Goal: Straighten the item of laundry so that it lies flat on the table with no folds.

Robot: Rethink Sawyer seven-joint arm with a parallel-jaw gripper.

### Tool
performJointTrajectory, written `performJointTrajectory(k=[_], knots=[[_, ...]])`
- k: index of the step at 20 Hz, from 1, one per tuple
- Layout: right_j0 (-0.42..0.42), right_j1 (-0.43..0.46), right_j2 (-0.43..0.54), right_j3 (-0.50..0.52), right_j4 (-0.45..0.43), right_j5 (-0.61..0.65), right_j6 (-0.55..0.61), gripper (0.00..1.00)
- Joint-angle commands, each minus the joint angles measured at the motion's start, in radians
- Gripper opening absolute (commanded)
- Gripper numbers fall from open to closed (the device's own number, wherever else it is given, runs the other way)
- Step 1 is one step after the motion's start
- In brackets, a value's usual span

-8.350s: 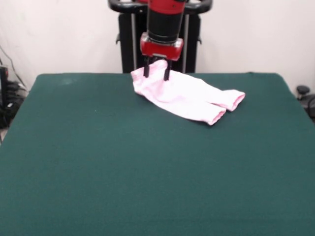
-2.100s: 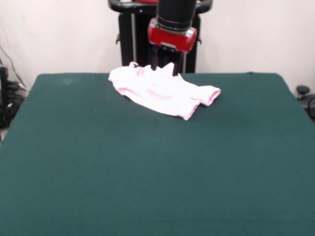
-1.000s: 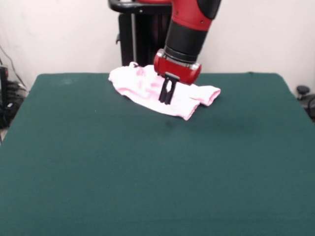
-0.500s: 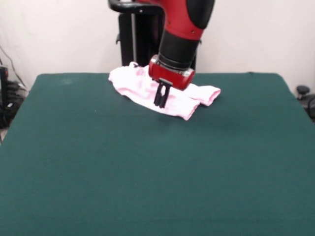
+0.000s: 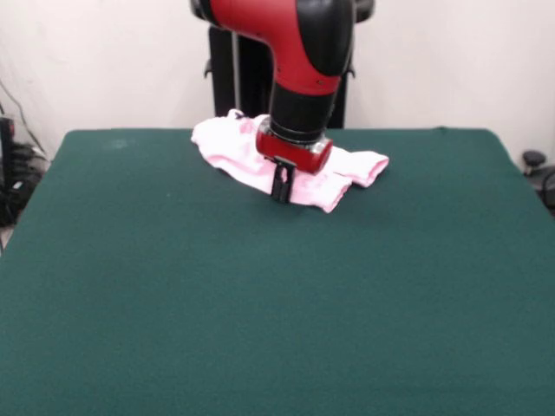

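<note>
The pale pink baby trousers lie crumpled and folded at the far middle of the dark green table, with the cuffs pointing right. My gripper hangs from the red and black arm and stands low at the near edge of the garment, fingers close together. I cannot tell whether cloth is pinched between them. The arm hides the middle of the trousers. The bow at the waistband does not show.
The robot's black pedestal stands right behind the table's far edge. Cables and dark gear sit off the table at the left, and a dark object at the right.
The arm came almost straight down over the garment. The gripper turned and moved slightly left at the garment's near edge. The trousers have not visibly shifted.
</note>
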Motion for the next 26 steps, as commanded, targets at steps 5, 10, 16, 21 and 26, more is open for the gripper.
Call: performJointTrajectory(k=[5,10,16,21,26], knots=[[-0.029,0.043,0.196,0.069,-0.056,0.088,0.137,0.0],[0.048,-0.026,0.112,0.075,-0.037,0.118,0.152,0.0],[0.091,-0.084,0.072,0.118,-0.029,0.116,0.17,0.0],[0.087,-0.063,0.068,0.11,-0.027,0.093,0.164,0.0],[0.076,0.018,0.07,0.067,-0.032,0.017,0.16,0.0]])
